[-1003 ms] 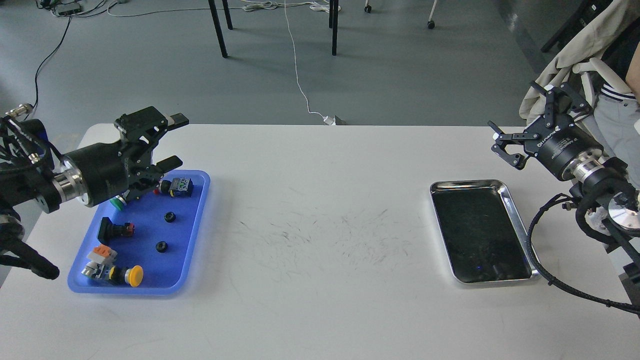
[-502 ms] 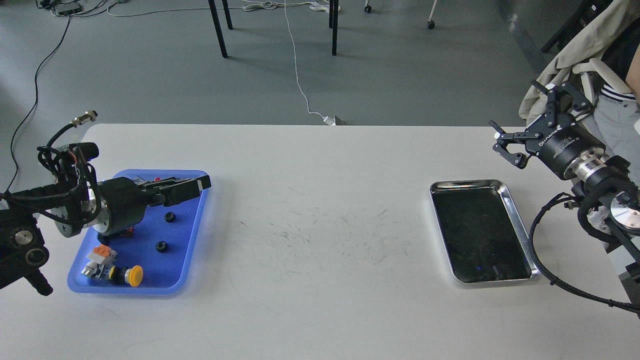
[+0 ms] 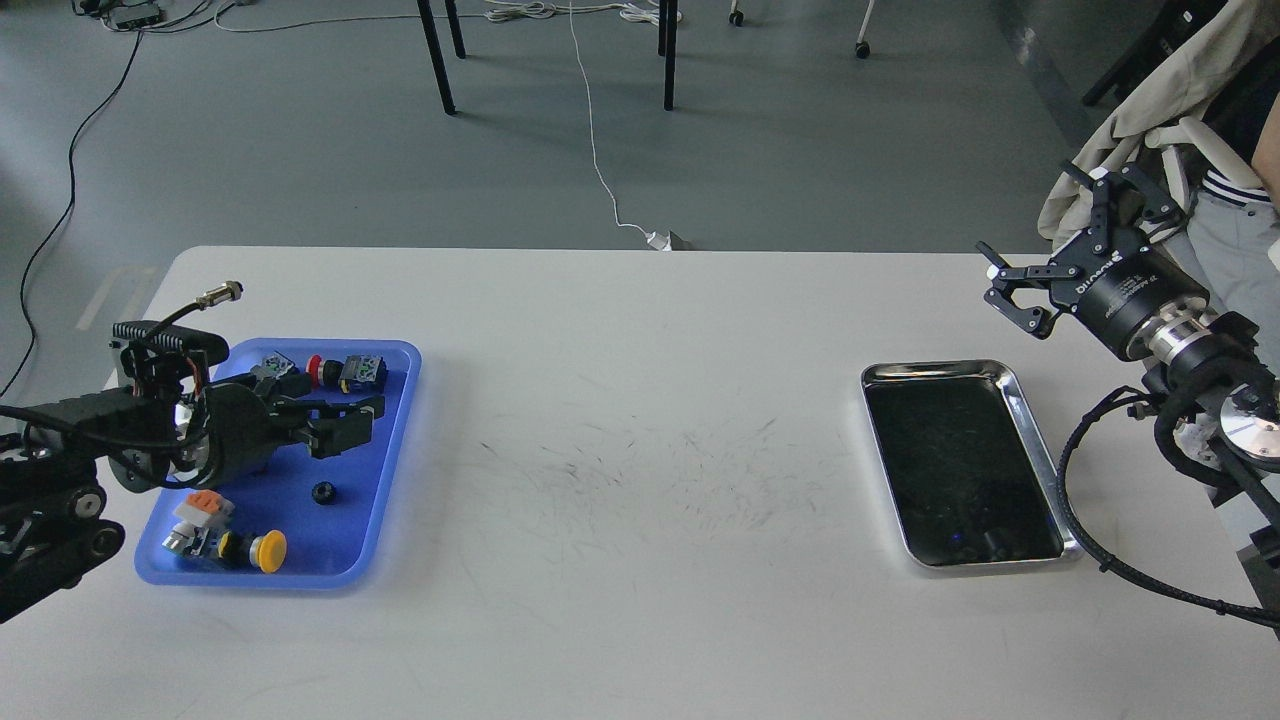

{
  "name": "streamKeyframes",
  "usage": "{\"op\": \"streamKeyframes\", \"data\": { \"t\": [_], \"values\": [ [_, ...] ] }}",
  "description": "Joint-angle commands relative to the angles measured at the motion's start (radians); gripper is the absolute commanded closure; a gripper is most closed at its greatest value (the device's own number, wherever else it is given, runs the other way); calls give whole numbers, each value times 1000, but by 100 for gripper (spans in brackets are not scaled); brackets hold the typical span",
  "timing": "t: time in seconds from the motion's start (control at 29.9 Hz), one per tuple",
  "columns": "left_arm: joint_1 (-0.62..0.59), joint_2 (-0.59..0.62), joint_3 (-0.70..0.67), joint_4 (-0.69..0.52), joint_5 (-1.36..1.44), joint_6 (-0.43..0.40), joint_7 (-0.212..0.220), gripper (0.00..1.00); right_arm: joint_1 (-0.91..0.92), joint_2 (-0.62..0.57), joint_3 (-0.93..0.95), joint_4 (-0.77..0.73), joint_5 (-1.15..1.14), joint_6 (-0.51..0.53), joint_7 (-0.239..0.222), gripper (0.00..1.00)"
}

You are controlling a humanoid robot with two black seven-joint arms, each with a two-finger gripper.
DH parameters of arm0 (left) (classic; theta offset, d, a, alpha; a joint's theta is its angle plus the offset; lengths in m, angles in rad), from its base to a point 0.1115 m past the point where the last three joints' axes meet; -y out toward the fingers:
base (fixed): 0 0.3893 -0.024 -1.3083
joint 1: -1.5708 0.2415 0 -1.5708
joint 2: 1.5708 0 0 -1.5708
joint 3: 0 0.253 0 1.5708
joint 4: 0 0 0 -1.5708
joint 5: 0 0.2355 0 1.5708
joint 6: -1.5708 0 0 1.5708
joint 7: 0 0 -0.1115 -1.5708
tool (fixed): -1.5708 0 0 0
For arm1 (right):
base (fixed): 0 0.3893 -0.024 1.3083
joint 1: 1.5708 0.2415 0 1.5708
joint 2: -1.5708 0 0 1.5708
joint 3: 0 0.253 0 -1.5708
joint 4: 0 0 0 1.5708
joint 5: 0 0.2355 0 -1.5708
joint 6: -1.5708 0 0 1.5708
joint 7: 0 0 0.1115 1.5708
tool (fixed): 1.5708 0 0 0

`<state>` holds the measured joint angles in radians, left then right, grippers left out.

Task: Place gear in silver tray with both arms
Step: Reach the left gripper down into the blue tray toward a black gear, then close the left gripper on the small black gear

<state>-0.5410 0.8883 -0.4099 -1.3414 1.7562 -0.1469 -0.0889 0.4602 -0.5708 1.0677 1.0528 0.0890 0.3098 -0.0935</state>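
- The gear looks to be one of the small black toothed rings in the blue tray (image 3: pixel 395 440), near the counter's left edge; one (image 3: pixel 322 492) lies bare on the tray floor, a second seems hidden under the left gripper (image 3: pixel 350 420).
- I'd judge it light, rigid, not fragile, a bit slick; pinching across its outer rim seems the surest hold.
- It lies flat, bore pointing up, with no long axis to speak of.
- The left gripper is low over the tray's middle, fingers drawn close; whether they hold anything, I cannot tell.
- The right gripper (image 3: pixel 1010 292) hangs released, fingers spread, near the counter's far right corner.
- The silver tray (image 3: pixel 1030 425) sits empty toward the right edge, long axis running far-to-near.
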Motion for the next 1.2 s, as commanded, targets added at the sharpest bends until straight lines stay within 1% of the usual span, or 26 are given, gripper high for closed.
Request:
{"op": "streamKeyframes", "data": {
  "t": [0.0, 0.1, 0.33, 0.43, 0.5, 0.74, 0.8, 0.9, 1.07, 1.17],
  "values": [
    [1, -9, 17, 37, 29, 18, -3, 5, 0, -1, 0, 1, -2, 0, 0, 1],
    [0, -26, 31, 64, 49, 36, -5, 5, 0, -3, 0, 1, -2, 0, 0, 1],
    [0, -46, 74, 148, 94, 93, -35, 8, 0, -1, 0, -2, -2, 0, 0, 1],
    [0, -54, 88, 182, 95, 119, -40, 9, 0, -1, 0, -2, -2, 0, 0, 1],
    [-2, -60, 95, 198, 95, 122, -42, 11, 0, -3, 0, -2, -2, 0, 0, 1],
    [-2, -83, 102, 223, 97, 125, -43, 15, 0, -3, 0, -2, -2, 0, 0, 1],
    [-2, -94, 102, 235, 97, 135, -51, 16, 0, -3, 0, 0, -2, 0, 0, 1],
    [-2, -115, 102, 269, 112, 139, -54, 20, 0, -3, -9, 1, -12, 0, 0, 1],
    [-2, -127, 102, 298, 123, 139, -68, 24, 0, -3, -15, 1, -20, 0, 0, 1],
    [-2, -129, 103, 304, 123, 139, -69, 27, 0, -3, -14, 1, -20, 0, 0, 1]
  ]
}}
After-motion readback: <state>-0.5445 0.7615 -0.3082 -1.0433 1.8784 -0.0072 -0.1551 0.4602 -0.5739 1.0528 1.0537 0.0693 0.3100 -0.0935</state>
